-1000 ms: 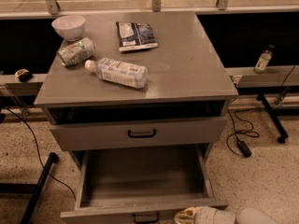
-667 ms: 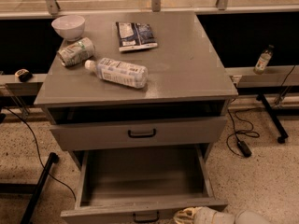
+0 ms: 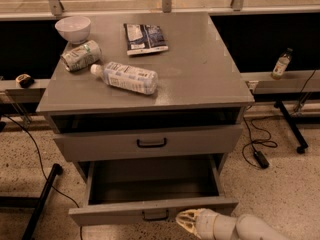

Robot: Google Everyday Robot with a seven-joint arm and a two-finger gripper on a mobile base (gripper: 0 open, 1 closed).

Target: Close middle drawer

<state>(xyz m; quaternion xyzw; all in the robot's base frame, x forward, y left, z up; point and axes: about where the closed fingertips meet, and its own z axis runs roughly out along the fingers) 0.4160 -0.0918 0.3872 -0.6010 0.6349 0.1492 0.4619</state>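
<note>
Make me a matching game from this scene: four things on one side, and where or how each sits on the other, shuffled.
Things:
1. white bowl
2. plastic bottle
3. middle drawer
4. claw

Places or states:
A. pulled far out, nothing visible inside
B. lying on its side on the cabinet top
C. low down at the open drawer's front, just right of its handle
D. upright at the back left corner of the top

Pairs: 1-D, 2-B, 3-A, 4-C

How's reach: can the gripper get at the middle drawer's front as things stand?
Probably yes. The gripper is close to the pulled-out front of the middle drawer, just right of its handle, and nothing lies between them.
</note>
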